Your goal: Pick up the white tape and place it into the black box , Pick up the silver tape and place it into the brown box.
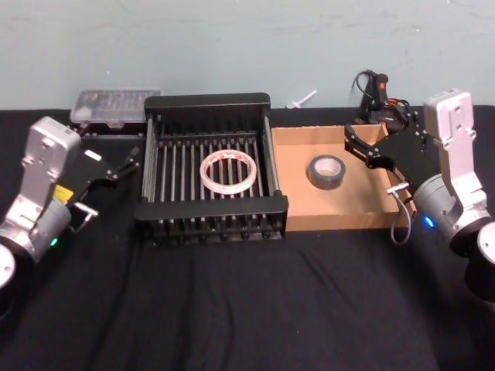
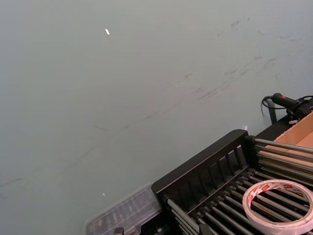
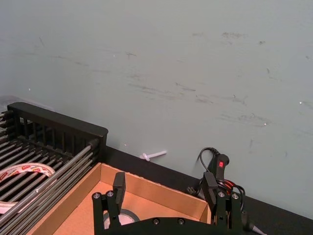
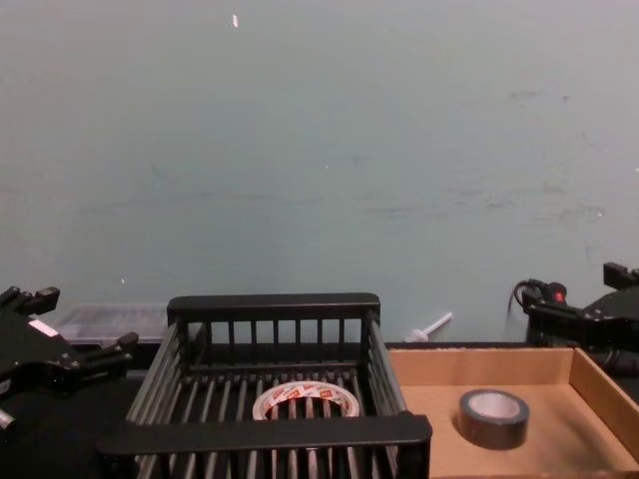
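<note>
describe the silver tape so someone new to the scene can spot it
Find the brown box, the tan cardboard tray right of the black box. The silver tape lies flat inside it: a dark grey, thick-walled roll with a pale core, unlike the whitish, red-printed white tape in the crate.

Left hand (image 1: 122, 164) open and empty, right hand (image 1: 361, 145) open, both raised

Red print rings the white tape's (image 2: 279, 206) core, too small to read.

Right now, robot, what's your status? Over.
Left gripper and right gripper open, holding nothing. White tape lies in black box; silver tape in brown box. Nothing blocking.
</note>
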Robot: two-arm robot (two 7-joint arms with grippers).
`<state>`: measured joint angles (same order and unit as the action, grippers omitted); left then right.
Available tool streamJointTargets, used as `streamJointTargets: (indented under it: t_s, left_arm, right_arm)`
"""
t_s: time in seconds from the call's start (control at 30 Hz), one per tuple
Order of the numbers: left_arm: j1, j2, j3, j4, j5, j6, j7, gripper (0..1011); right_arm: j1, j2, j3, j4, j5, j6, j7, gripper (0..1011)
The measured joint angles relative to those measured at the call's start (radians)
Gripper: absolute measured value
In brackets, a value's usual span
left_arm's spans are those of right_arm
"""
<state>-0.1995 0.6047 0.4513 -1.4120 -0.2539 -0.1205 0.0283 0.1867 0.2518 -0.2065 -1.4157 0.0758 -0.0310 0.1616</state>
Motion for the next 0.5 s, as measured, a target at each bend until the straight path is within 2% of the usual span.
streamJointTargets:
  t_s: [0.5]
  left_arm:
    - [0.0, 0.0, 0.0, 0.0, 0.0, 0.0, 0.0, 1001]
  right_arm:
    - [0.002, 0.002, -0.003, 0.0, 0.001, 0.001, 0.001, 1002]
